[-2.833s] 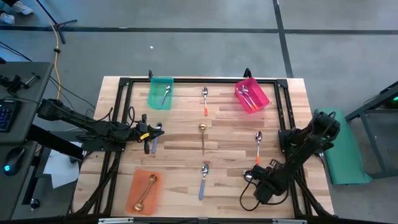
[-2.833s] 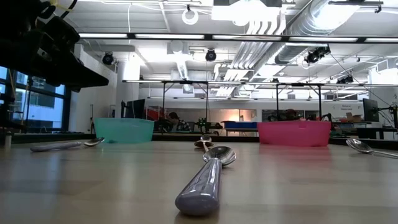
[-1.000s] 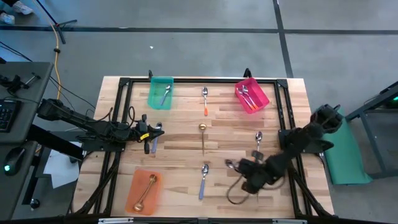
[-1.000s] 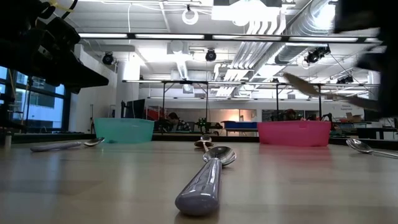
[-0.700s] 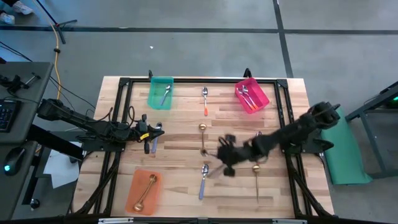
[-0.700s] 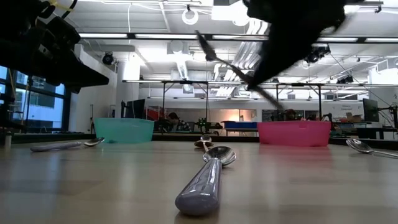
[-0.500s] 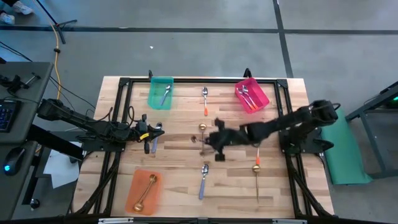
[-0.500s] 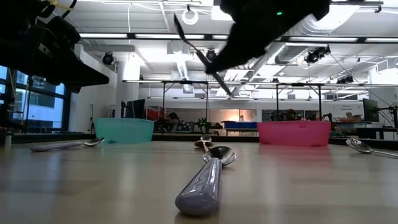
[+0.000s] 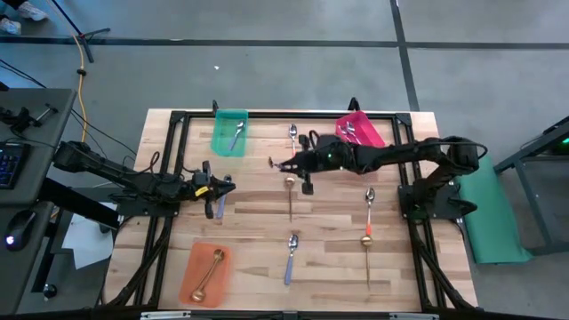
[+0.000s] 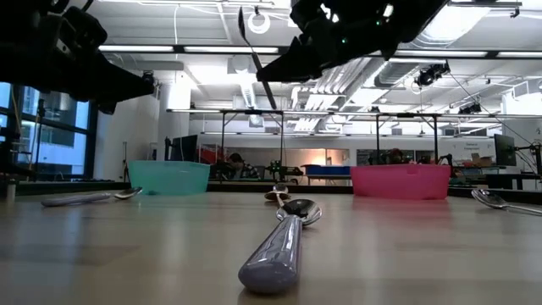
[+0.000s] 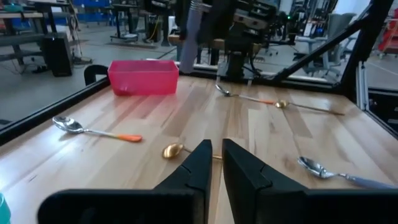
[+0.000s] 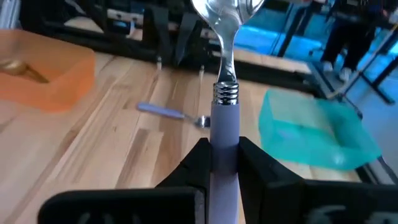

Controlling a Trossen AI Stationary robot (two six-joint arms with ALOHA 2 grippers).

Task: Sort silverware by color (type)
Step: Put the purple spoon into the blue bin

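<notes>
My right gripper (image 9: 297, 164) hangs over the table's far middle, shut on a lavender-handled spoon (image 12: 224, 93). Its silver bowl (image 10: 244, 24) sticks out past the fingertips. My left gripper (image 11: 216, 163) hovers at the table's left with a narrow gap between its fingers and nothing in it. It is just above another lavender-handled spoon (image 9: 220, 207) lying flat. Flat on the wood lie two orange-handled spoons (image 9: 292, 142) (image 9: 369, 210), two gold spoons (image 9: 290, 194) (image 9: 366, 263) and two lavender-handled spoons (image 9: 290, 256). My right gripper pinches the spoon's lavender handle (image 12: 224, 127) between its two fingers. The fingers come roughly level from the table's right and cross the spoon's handle. The spoon is lifted clear of the table and tilted, bowl end highest.
A teal bin (image 9: 229, 133) at the far left holds a lavender-handled spoon. A pink bin (image 9: 363, 132) at the far right, partly behind my right arm, holds orange-handled spoons. An orange bin (image 9: 206, 272) at the near left holds two gold spoons. A black frame rims the table.
My right gripper has swung from the table's near right toward the far edge and left, out over the middle, carrying the lavender-handled spoon clear of the wood. The spoon has tipped from nearly level to steep. My left arm has shifted slightly.
</notes>
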